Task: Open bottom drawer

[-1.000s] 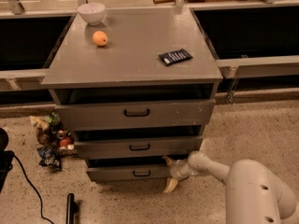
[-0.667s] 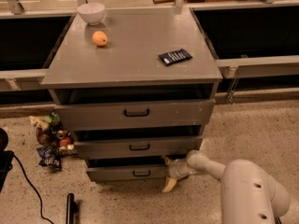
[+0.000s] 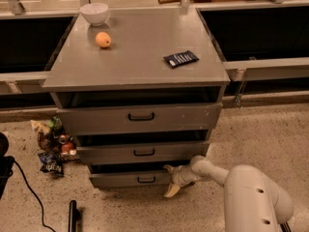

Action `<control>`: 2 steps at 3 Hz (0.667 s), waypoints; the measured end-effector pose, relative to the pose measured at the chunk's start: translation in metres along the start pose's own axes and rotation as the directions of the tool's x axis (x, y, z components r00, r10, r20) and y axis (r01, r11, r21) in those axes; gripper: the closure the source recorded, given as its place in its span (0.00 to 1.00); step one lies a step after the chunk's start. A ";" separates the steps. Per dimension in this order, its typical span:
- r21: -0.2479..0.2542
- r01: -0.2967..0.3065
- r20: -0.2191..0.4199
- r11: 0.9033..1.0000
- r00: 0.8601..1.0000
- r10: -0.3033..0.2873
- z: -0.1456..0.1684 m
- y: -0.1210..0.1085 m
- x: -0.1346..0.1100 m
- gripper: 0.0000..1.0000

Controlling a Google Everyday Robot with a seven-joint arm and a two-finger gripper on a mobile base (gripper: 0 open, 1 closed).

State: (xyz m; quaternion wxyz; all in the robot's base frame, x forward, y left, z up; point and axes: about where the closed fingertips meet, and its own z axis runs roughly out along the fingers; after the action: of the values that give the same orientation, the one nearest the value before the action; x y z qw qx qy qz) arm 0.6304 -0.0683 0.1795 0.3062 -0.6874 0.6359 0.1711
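Observation:
The bottom drawer [image 3: 120,179] is the lowest and narrowest grey front of the cabinet, with a small black bar handle [image 3: 146,180]. It stands out slightly, with a dark gap above it. My gripper [image 3: 169,180] is at the right end of that drawer front, low near the floor, to the right of the handle. Its fingers [image 3: 170,191] are spread apart, one up and one down. My white arm [image 3: 251,197] reaches in from the lower right.
The cabinet top [image 3: 135,57] holds a white bowl [image 3: 94,13], an orange [image 3: 103,39] and a dark packet [image 3: 181,59]. The top drawer [image 3: 140,117] and middle drawer [image 3: 142,152] are above. Snack bags [image 3: 52,146] lie on the floor at left, and a black cable [image 3: 29,187].
My gripper has moved a little to the left along the bottom drawer's right end. The arm has followed it.

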 end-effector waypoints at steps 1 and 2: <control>-0.034 0.021 0.015 0.999 1.000 -0.021 -0.002 0.019 -0.017 0.42; -0.075 0.050 0.051 0.996 0.998 -0.046 -0.006 0.045 -0.037 0.66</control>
State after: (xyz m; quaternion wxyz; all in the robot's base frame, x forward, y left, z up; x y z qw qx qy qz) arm 0.5807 -0.0438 0.1986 0.2995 -0.7093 0.6044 0.2047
